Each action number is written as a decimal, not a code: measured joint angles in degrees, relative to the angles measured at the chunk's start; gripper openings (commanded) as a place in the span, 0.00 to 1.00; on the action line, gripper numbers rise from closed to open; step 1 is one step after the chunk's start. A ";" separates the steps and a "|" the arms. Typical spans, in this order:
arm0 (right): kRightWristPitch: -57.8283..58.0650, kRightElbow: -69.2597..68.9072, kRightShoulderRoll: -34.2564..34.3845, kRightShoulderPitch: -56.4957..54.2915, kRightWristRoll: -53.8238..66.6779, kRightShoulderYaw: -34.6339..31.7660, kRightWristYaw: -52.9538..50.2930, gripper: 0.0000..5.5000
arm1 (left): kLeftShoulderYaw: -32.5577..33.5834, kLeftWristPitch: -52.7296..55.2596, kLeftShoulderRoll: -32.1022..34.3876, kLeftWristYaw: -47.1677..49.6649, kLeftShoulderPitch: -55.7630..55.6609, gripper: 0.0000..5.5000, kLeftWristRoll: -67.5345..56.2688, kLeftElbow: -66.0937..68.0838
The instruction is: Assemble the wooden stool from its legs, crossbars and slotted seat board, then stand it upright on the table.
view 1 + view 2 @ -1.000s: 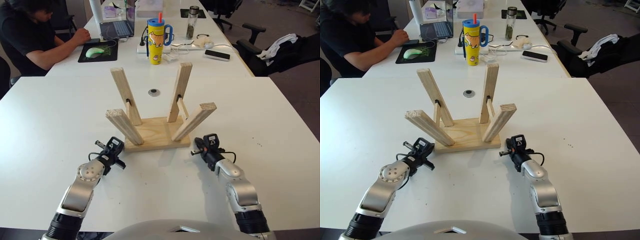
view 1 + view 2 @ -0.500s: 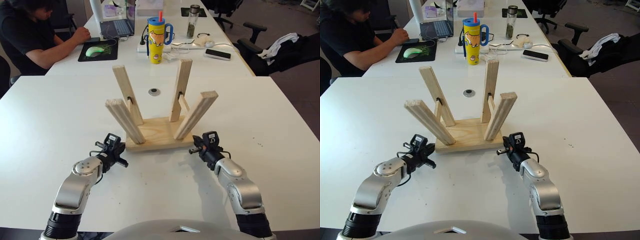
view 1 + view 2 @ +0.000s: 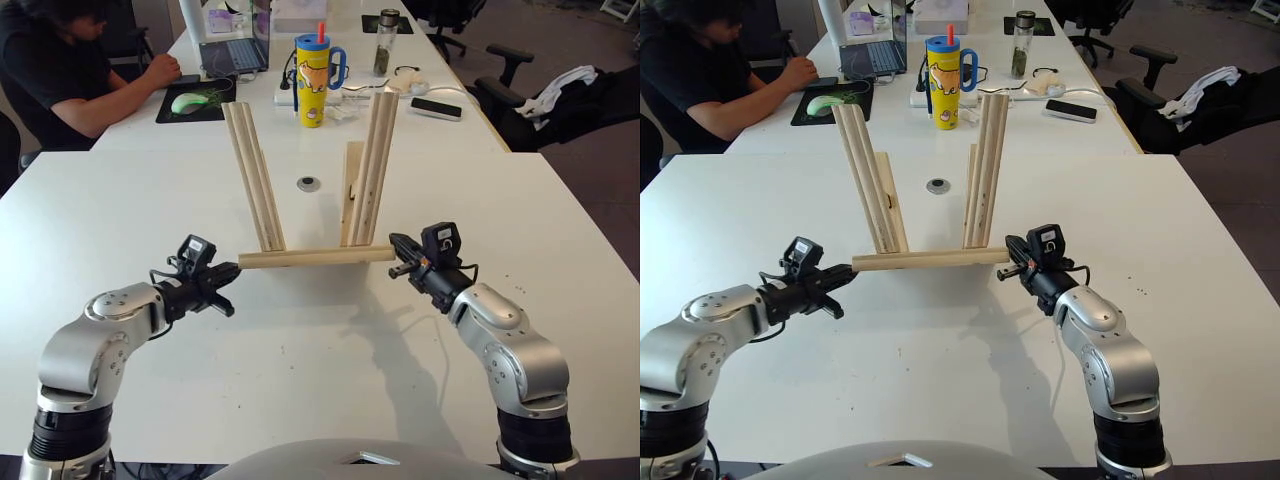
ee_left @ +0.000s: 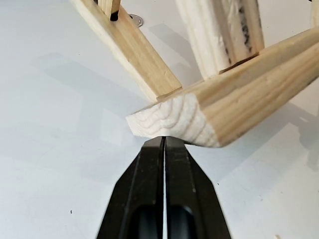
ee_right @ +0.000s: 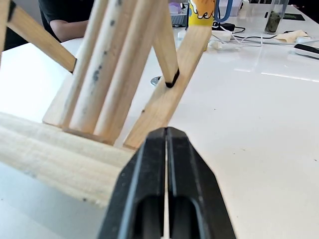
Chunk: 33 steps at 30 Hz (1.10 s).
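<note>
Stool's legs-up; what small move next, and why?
Probably raise the left gripper and right gripper, both shut at the ends of the seat board, slightly higher: its near edge is off the table and the legs point up, so it needs tipping over.

Closed hand [image 4: 164, 140] at seat board [image 4: 199, 118] corner

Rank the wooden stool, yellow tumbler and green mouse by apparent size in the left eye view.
1. wooden stool
2. yellow tumbler
3. green mouse
The last two sit farther back, so this ranks looks only.

Stool legs [image 4: 224, 30] cropped in L wrist view.
</note>
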 measured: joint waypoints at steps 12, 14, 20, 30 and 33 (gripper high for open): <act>-15.48 13.01 -13.25 -0.63 -2.01 -2.58 15.56 0.19 | 5.84 -18.76 9.23 -28.48 -2.43 0.24 -5.17 16.15; -20.01 19.05 -17.17 1.95 -2.48 -3.29 21.55 0.25 | 7.93 -22.29 12.66 -32.26 -0.11 0.29 -3.48 23.27; -26.81 32.60 -21.35 1.90 4.02 -7.49 39.78 0.41 | 3.91 -29.75 15.87 -40.85 1.84 0.46 0.00 30.39; -37.01 48.83 -22.96 -12.45 -0.76 1.26 55.08 0.61 | -9.35 -37.41 12.14 -42.69 -8.14 0.64 5.80 31.25; -38.29 52.93 -22.61 -17.14 -2.09 2.57 56.77 0.61 | -12.43 -38.60 11.06 -43.72 -11.75 0.64 7.52 33.48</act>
